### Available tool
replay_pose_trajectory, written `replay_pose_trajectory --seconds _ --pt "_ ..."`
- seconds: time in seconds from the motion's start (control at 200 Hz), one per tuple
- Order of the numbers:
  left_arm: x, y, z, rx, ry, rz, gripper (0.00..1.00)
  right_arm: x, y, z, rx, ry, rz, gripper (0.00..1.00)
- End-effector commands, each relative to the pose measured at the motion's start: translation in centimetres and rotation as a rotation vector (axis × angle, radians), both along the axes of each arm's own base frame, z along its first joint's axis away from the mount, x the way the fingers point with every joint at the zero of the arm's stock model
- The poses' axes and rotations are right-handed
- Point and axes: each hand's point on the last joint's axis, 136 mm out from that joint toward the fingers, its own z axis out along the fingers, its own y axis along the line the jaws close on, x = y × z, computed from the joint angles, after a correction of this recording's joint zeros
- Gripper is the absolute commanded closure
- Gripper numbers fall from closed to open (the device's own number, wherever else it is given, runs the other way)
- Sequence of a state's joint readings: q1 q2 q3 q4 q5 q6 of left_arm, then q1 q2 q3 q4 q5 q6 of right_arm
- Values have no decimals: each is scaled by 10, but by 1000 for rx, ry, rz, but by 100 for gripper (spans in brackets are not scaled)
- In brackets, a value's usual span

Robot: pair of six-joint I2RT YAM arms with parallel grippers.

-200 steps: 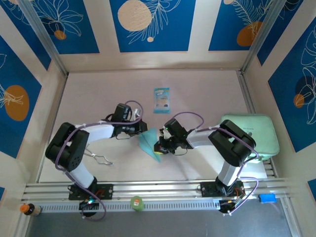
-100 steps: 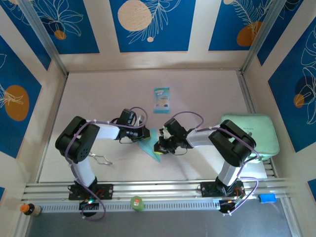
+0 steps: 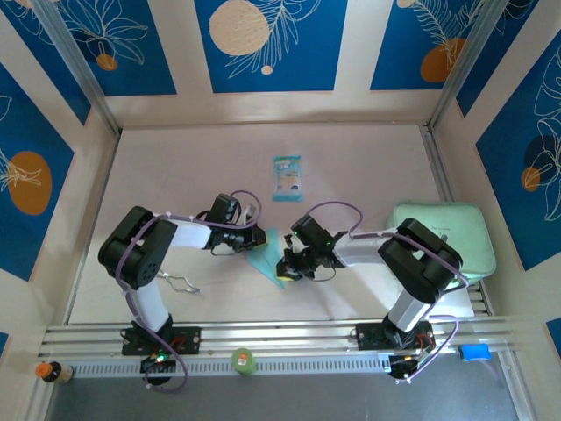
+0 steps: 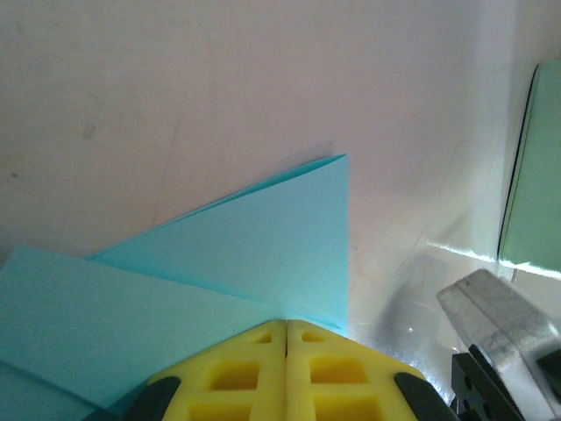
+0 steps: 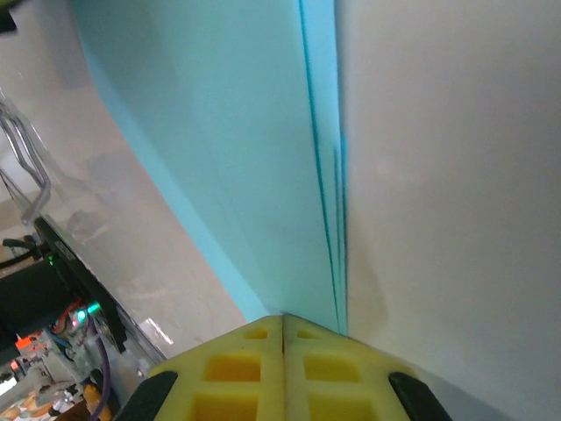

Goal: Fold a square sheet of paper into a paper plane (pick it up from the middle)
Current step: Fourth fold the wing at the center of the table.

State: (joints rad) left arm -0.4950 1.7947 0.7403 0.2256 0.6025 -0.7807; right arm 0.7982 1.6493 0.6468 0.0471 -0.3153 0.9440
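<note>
The light-blue sheet of paper (image 3: 266, 256) lies flat on the table between the two arms, folded into a pointed wedge. My left gripper (image 3: 260, 237) is shut, its yellow fingertips (image 4: 302, 331) pressed together and resting on the paper (image 4: 263, 237) near a folded corner. My right gripper (image 3: 286, 266) is shut too, and its tips sit on the paper (image 5: 237, 158) beside a long edge of stacked layers (image 5: 336, 202). Both pairs of jaws seem to have paper between the fingers.
A teal-and-white packet (image 3: 287, 177) lies further back on the table. A pale green pad (image 3: 451, 237) sits at the right edge. A bent wire tool (image 3: 175, 282) lies near the left arm's base. The metal rail (image 3: 289, 338) runs along the near edge.
The left gripper has come down onto the paper's upper edge. The right gripper has slid slightly toward the near edge along the paper. Both stayed shut.
</note>
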Motion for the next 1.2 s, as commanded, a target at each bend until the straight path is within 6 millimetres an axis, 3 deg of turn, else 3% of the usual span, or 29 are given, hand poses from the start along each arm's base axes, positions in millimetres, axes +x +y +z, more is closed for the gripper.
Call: replay_pose_trajectory --seconds 0.0,0.22,0.405,0.6,0.92,1.195 --pt "-12 27 -39 125 92 63 100 -41 -23 -17 -75 108 32 100" --pt "-12 27 -40 119 103 76 100 -60 -40 -13 -77 105 -8 100" --pt "-13 27 -40 109 106 81 100 -43 -40 6 -57 50 -111 100" --pt "-13 26 -37 88 108 91 100 -27 -18 26 66 60 -161 85" --pt "-14 25 -33 78 104 92 100 -30 -20 6 2 124 -187 69" --pt "-13 24 -31 71 101 91 100 -17 -5 12 40 83 -180 73"
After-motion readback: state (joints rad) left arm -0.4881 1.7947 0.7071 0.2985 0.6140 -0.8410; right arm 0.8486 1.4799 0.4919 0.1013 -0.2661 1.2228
